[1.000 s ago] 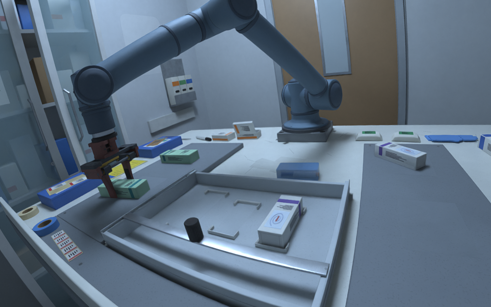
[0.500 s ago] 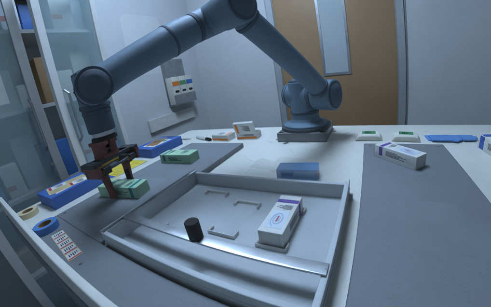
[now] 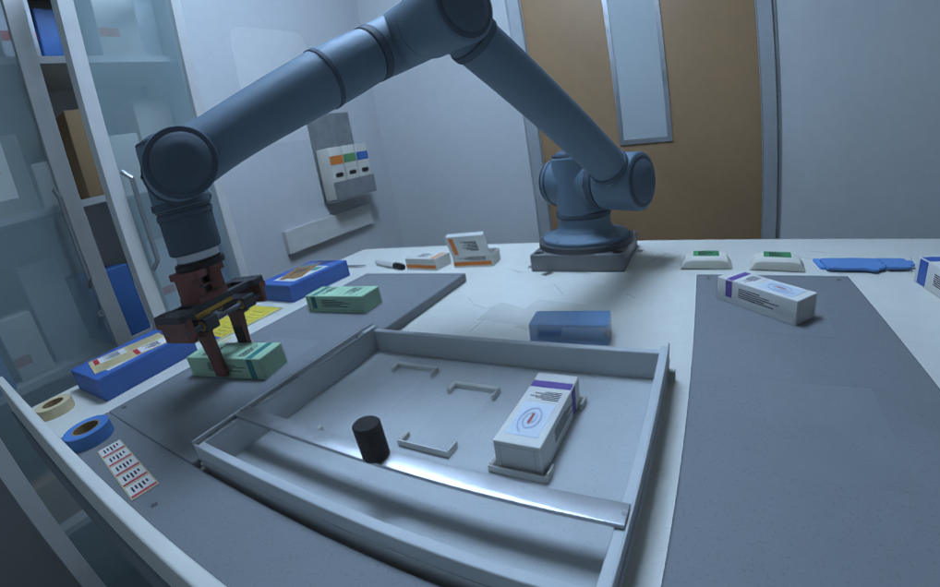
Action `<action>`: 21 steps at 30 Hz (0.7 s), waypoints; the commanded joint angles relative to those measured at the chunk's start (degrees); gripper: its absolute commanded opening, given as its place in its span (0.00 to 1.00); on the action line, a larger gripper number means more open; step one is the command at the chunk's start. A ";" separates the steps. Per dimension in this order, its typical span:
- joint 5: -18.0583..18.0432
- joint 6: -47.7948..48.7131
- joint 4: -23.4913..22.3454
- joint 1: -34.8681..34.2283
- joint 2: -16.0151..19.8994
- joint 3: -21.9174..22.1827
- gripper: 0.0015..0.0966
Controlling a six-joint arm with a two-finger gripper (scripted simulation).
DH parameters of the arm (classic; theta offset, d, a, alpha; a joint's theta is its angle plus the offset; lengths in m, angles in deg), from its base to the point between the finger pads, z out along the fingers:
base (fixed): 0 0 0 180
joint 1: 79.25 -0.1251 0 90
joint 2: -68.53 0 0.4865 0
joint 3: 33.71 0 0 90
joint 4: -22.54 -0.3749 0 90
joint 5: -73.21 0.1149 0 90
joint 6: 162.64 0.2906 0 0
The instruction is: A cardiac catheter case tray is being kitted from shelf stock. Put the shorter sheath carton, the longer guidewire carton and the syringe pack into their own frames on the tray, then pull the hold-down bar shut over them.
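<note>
A pale green carton (image 3: 238, 359) lies on the grey mat left of the tray. A second green carton (image 3: 343, 298) lies further back on the same mat. The tray (image 3: 452, 430) sits mid-table with two empty frames (image 3: 445, 412) inside. A white carton with a purple band (image 3: 538, 421) stands in the tray's right frame. A black knob (image 3: 370, 438) sits on the hold-down bar (image 3: 503, 488) along the tray's near side. A blue pack (image 3: 570, 327) lies behind the tray. My gripper (image 3: 229, 357) is down over the near green carton and closed on it.
The table's left edge (image 3: 43, 437) is close, with tape rolls (image 3: 87, 432) and a blue box (image 3: 127, 362) beside it. A glass cabinet stands to the left. Another white carton (image 3: 766, 297) lies on the right mat. Small boxes lie near the arm's base (image 3: 583, 251).
</note>
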 commanded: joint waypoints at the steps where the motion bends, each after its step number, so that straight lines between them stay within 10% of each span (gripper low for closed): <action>1: 0.00 0.00 0.03 0.00 -0.08 -0.08 0.49; 21: 0.00 -0.01 0.03 0.00 -0.07 -0.07 0.07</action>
